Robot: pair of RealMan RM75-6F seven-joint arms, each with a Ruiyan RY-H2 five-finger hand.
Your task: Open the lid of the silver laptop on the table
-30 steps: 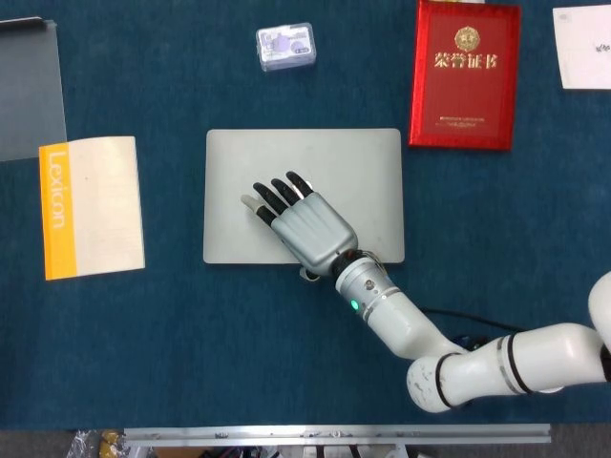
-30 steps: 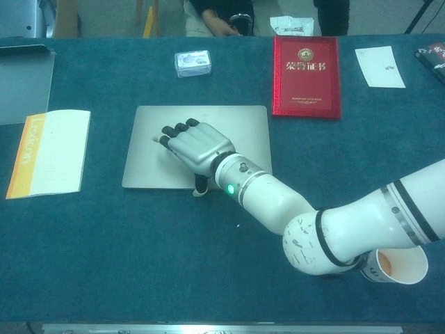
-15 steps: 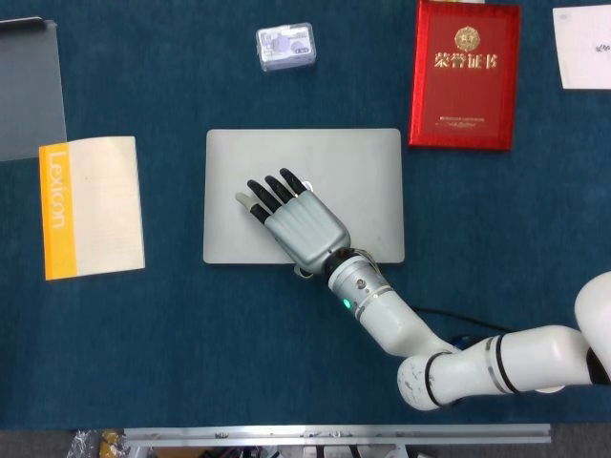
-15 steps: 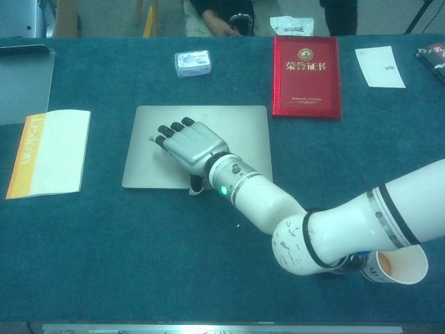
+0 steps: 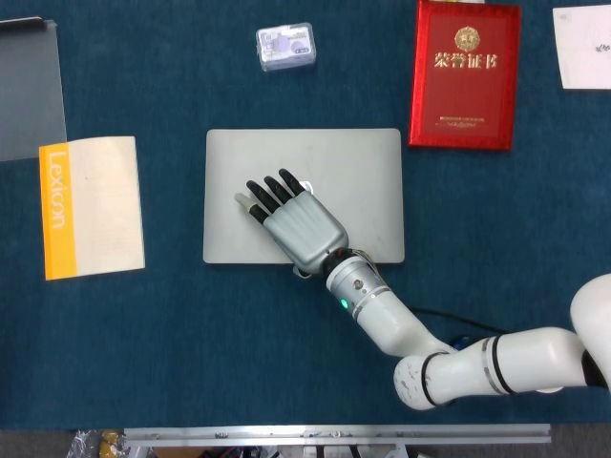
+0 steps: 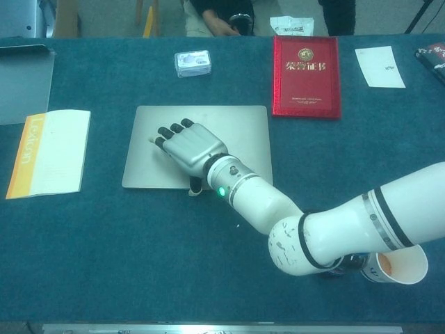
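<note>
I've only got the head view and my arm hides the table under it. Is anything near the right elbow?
Observer: Yes. The chest view shows a paper cup standing right beside that elbow, with something orange inside.
Operator: Any gap at the lid's front edge?
Observer: None that I can see. From the chest view the laptop is flat and closed. The right hand lies on the lid, with its thumb down over the near edge.
Operator: Anyone close to the table?
Observer: Someone's arm shows just past the far edge.
</note>
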